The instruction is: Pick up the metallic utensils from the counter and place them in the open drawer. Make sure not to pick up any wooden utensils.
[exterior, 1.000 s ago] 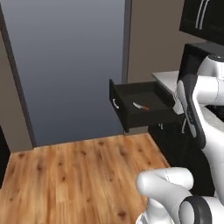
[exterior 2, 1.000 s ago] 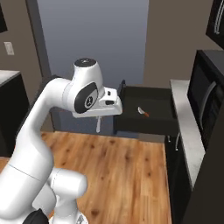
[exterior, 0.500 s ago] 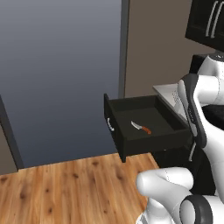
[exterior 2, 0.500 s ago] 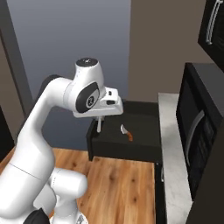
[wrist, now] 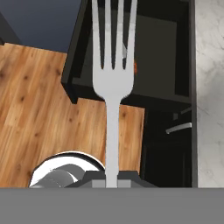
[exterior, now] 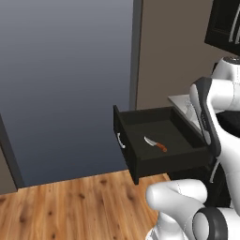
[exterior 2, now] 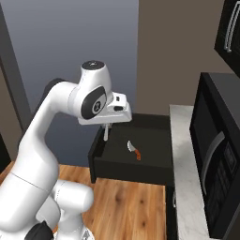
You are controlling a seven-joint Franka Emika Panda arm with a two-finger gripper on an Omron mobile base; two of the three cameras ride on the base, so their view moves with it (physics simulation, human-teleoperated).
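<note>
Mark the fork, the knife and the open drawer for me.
fork (wrist: 113,83): hand view, neck below the tines.
knife (exterior 2: 131,146): right base view, silver blade.
open drawer (exterior: 125,143): left base view, black front panel.

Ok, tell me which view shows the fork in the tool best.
The hand view: the fork runs up the frame, tines and handle sharp, clamped at the tool. The right base view shows a thin silvery sliver hanging under the hand, above the open drawer. In the left base view I cannot pick it out.

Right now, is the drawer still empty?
No, the small knife with the orange-red handle already lies on the floor of the open drawer, while the fork is gripped above it.
</note>
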